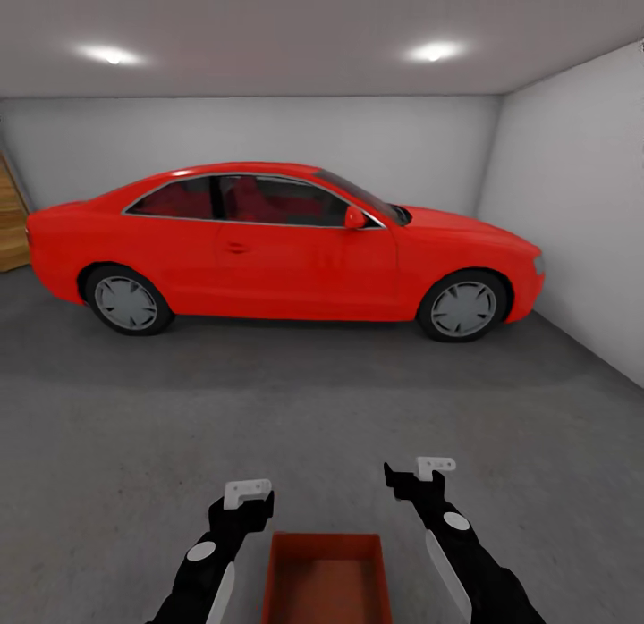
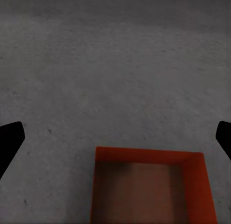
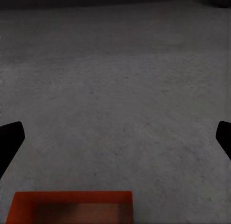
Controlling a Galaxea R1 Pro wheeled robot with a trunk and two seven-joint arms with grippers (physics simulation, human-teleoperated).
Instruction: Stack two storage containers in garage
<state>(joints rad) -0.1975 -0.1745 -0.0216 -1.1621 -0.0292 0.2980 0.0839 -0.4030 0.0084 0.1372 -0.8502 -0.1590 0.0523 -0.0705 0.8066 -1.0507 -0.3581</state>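
Currently in the garage: white walls, grey ceiling with two round lights [image 1: 112,55], dark grey matte concrete floor [image 1: 322,400].

Left to right in head view:
- strip of wood panelling [image 1: 11,215] at the far left wall.
- one red coupe car [image 1: 277,244] parked side-on along the back wall, nose to the right, two wheels visible.
- left end effector [image 1: 248,496] low in view, black arm with a white tip; in the left wrist view its fingers [image 2: 9,142] sit at opposite edges of the picture, so spread wide, nothing between them.
- one rust-red rectangular open-top storage container [image 1: 326,577] on the floor, between the two arms, just in front of the robot. One bin countable; inside looks empty, plain flat bottom. Also seen in left wrist view [image 2: 149,188] and right wrist view [image 3: 72,207], in both cases below the fingers, not touched.
- right end effector [image 1: 420,481], same build; fingers [image 3: 9,142] also far apart in its wrist view, holding nothing.

Both end effectors hover above the floor, apart from the bin.
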